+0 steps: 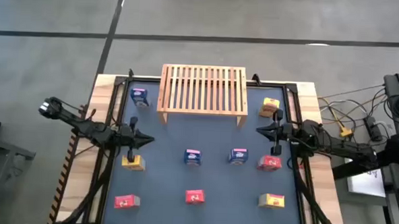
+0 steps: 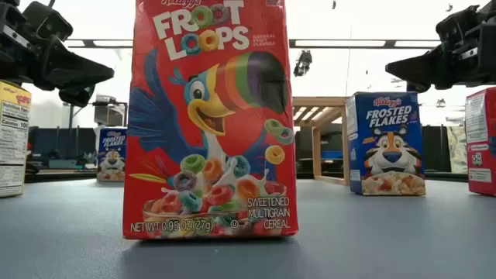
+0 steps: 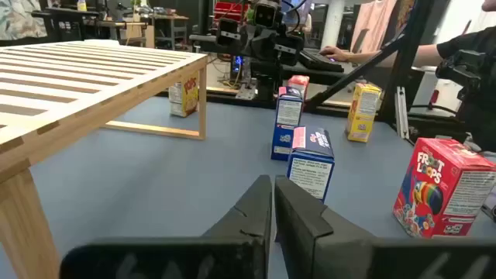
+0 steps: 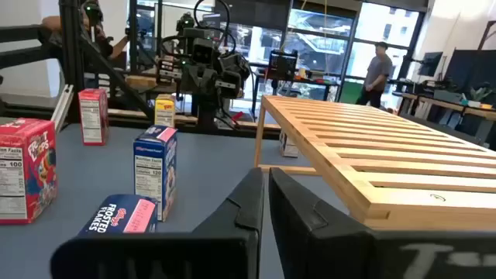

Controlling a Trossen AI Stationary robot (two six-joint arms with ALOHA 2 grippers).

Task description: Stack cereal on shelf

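The wooden slatted shelf (image 1: 204, 88) stands on its legs at the table's far middle. Small cereal boxes stand scattered on the blue mat: a blue one (image 1: 139, 96) and a yellow one (image 1: 270, 107) beside the shelf, two blue ones (image 1: 193, 156) (image 1: 238, 155) in the middle, and a red one (image 1: 194, 197) near the front, which fills the low view (image 2: 209, 116). My left gripper (image 1: 149, 141) hovers shut at the left, above a yellow box (image 1: 133, 162). My right gripper (image 1: 258, 131) hovers shut at the right, above a red box (image 1: 269, 162). Both point inward and touch nothing.
More boxes stand along the near edge: a red one (image 1: 127, 201) at the left and a yellow one (image 1: 271, 200) at the right. A black frame (image 1: 115, 122) borders the mat. People and desks show in the room beyond the table.
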